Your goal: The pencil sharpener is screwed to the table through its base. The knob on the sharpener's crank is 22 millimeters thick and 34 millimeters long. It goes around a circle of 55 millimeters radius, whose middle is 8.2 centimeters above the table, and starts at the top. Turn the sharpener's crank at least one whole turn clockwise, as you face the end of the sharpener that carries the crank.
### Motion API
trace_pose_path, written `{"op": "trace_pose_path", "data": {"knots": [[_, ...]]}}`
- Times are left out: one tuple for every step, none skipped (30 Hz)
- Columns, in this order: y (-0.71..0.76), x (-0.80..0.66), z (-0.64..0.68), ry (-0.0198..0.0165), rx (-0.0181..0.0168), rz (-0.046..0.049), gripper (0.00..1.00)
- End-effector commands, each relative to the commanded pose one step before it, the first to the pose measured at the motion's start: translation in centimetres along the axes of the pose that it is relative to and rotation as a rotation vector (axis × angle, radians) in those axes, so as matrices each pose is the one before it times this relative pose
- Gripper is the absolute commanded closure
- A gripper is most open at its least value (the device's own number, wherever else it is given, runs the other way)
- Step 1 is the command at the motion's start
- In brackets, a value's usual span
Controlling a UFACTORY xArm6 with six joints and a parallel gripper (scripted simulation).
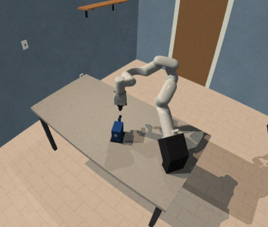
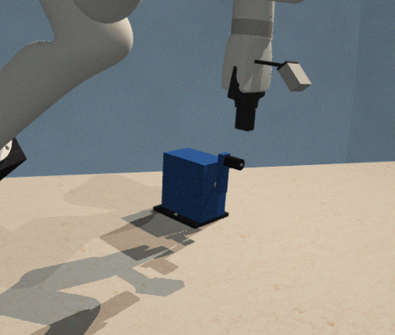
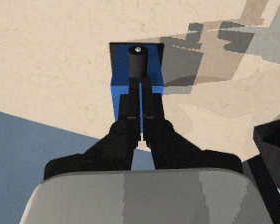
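Observation:
The blue pencil sharpener [image 2: 194, 186] stands on a black base on the table; it also shows in the top view [image 1: 117, 131] and the wrist view [image 3: 137, 75]. Its black crank knob [image 2: 234, 162] sticks out sideways at the top of its circle, seen too in the wrist view [image 3: 137, 63]. My gripper [image 2: 244, 121] hangs pointing down, a short gap above the knob and clear of it. Its fingers are shut together with nothing between them; in the wrist view [image 3: 141, 82] the fingertips line up over the knob. In the top view the gripper [image 1: 120, 107] is above the sharpener.
The arm's black base block [image 1: 173, 151] stands on the table to the right of the sharpener. The arm's white links [image 2: 46, 71] fill the upper left of the exterior view. The wrist camera box [image 2: 294, 75] juts out beside the gripper.

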State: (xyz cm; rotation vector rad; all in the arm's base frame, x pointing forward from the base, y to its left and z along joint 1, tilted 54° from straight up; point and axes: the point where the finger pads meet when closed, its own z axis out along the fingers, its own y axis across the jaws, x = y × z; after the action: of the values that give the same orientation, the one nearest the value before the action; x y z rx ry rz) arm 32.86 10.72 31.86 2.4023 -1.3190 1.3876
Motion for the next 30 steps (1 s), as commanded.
{"op": "trace_pose_path", "data": {"knots": [[-0.074, 0.035, -0.065, 0.00442, 0.00167, 0.05466, 1.00], [0.000, 0.000, 0.000, 0.00000, 0.00000, 0.00173, 1.00], [0.000, 0.000, 0.000, 0.00000, 0.00000, 0.00069, 1.00], [0.000, 0.000, 0.000, 0.00000, 0.00000, 0.00013, 1.00], [0.000, 0.000, 0.000, 0.00000, 0.00000, 0.00001, 1.00], [0.000, 0.000, 0.000, 0.00000, 0.00000, 0.00000, 0.46], [0.000, 0.000, 0.000, 0.00000, 0.00000, 0.00000, 0.46], [0.000, 0.000, 0.000, 0.00000, 0.00000, 0.00000, 0.46], [0.000, 0.000, 0.000, 0.00000, 0.00000, 0.00000, 0.46], [0.000, 0.000, 0.000, 0.00000, 0.00000, 0.00000, 0.46], [0.000, 0.000, 0.000, 0.00000, 0.00000, 0.00000, 0.46], [0.000, 0.000, 0.000, 0.00000, 0.00000, 0.00000, 0.46], [0.000, 0.000, 0.000, 0.00000, 0.00000, 0.00000, 0.46], [0.000, 0.000, 0.000, 0.00000, 0.00000, 0.00000, 0.46], [0.000, 0.000, 0.000, 0.00000, 0.00000, 0.00000, 0.46], [0.000, 0.000, 0.000, 0.00000, 0.00000, 0.00000, 0.46], [0.000, 0.000, 0.000, 0.00000, 0.00000, 0.00000, 0.46], [0.000, 0.000, 0.000, 0.00000, 0.00000, 0.00000, 0.46], [0.000, 0.000, 0.000, 0.00000, 0.00000, 0.00000, 0.46], [0.000, 0.000, 0.000, 0.00000, 0.00000, 0.00000, 0.46], [0.000, 0.000, 0.000, 0.00000, 0.00000, 0.00000, 0.46], [0.000, 0.000, 0.000, 0.00000, 0.00000, 0.00000, 0.46], [0.000, 0.000, 0.000, 0.00000, 0.00000, 0.00000, 0.46], [0.000, 0.000, 0.000, 0.00000, 0.00000, 0.00000, 0.46], [0.000, 0.000, 0.000, 0.00000, 0.00000, 0.00000, 0.46], [0.000, 0.000, 0.000, 0.00000, 0.00000, 0.00000, 0.46], [0.000, 0.000, 0.000, 0.00000, 0.00000, 0.00000, 0.46], [0.000, 0.000, 0.000, 0.00000, 0.00000, 0.00000, 0.46], [0.000, 0.000, 0.000, 0.00000, 0.00000, 0.00000, 0.46], [0.000, 0.000, 0.000, 0.00000, 0.00000, 0.00000, 0.46]]}}
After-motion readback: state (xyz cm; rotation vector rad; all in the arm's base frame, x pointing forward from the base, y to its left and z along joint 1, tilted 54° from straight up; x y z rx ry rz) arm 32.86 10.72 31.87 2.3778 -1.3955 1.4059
